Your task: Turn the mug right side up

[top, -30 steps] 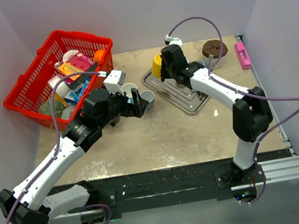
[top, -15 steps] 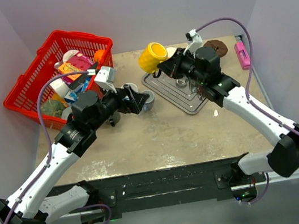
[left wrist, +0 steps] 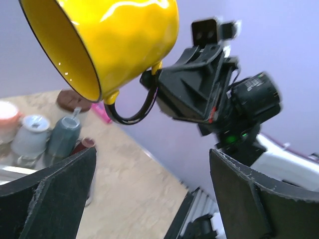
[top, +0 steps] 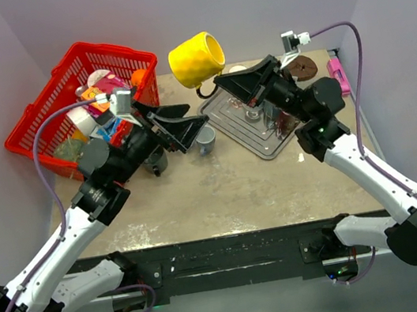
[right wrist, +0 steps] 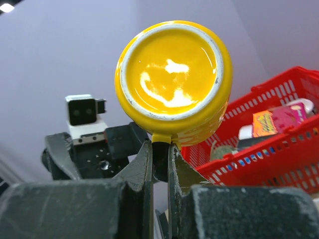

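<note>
Nearest in, spotting the left pincer (top: 189, 124) spread wide and empty, angled up toward the yellow mug (top: 196, 59); just past it, catching the right pincer (right wrist: 159, 149) clamped tight on the thin black handle (left wrist: 130, 113) alone, holding the mug high above the worktop (top: 230, 188), on its side with the base turned back at the right wrist. Looks risky: may well swivel or slip out of so narrow a pinch and crash down among the small cups (left wrist: 31, 142) on the tray (top: 271, 145) farther back, or get knocked loose by a careless grab at that glossy round wall.
</note>
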